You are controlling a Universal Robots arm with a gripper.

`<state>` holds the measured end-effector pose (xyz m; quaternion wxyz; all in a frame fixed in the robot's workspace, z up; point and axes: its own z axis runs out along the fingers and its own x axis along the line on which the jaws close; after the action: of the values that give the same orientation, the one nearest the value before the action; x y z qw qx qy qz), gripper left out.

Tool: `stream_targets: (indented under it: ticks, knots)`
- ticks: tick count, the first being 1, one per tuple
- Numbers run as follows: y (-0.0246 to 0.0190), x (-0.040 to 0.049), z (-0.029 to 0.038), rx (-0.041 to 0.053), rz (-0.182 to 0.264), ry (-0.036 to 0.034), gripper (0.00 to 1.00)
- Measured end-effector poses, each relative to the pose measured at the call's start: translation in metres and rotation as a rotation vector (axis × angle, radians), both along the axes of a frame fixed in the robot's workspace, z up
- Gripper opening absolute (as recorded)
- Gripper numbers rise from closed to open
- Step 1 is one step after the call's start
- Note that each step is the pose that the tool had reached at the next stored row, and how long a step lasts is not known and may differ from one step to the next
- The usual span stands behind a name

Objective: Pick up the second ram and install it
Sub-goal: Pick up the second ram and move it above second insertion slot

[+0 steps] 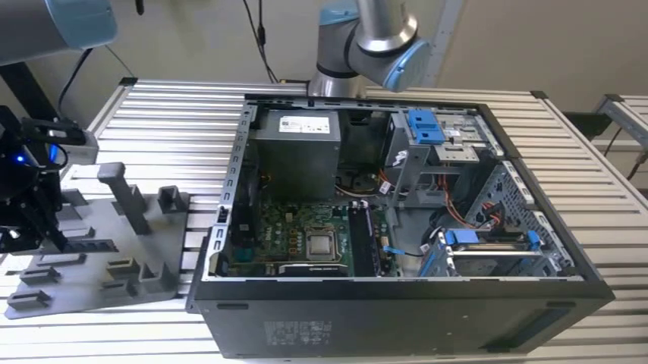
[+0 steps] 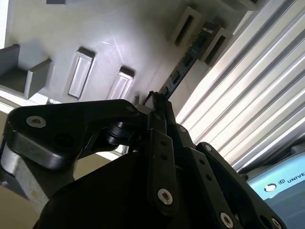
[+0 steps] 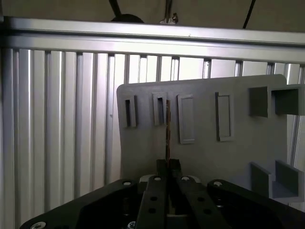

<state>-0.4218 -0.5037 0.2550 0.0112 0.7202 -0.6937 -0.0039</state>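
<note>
1. Gripper (image 3: 168, 164): in both wrist views the two fingers are drawn almost together, with the top edge of the ram (image 3: 167, 129) pinched between them. We judge the grasp closed on the ram and nothing else.
2. Ram: a thin board seen edge-on, running away from the fingers. Its far end lies between the raised slot blocks of the plate (image 3: 205, 157). We cannot tell whether it has lifted clear of them.
3. Plate: grey, lying flat on the ribbed table (image 3: 57, 119), at the exterior view's left of the case (image 1: 405, 318) and well apart from the board slots.
4. Case: open at the top, with the motherboard (image 1: 294, 227) and processor (image 1: 321, 244) on its floor. The dark memory slots (image 1: 363, 239) lie just beside the processor.
5. Hazards, as we judge them:
   - A narrow pinch on a long board may let it pivot.
   - A tilted lift could jam it against a slot block and drag the plate.
   - A skewed ram might strike the case wall or seat crookedly.
</note>
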Motion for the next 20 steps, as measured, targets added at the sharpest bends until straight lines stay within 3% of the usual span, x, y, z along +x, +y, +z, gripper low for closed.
stream_targets:
  ticks: [6, 20]
  knots:
    - [0.0, 0.0, 0.005, 0.0001, -0.002, -0.0001, 0.14]
    - [0.0001, 0.0, 0.009, 0.0002, -0.01, -0.0015, 0.14]
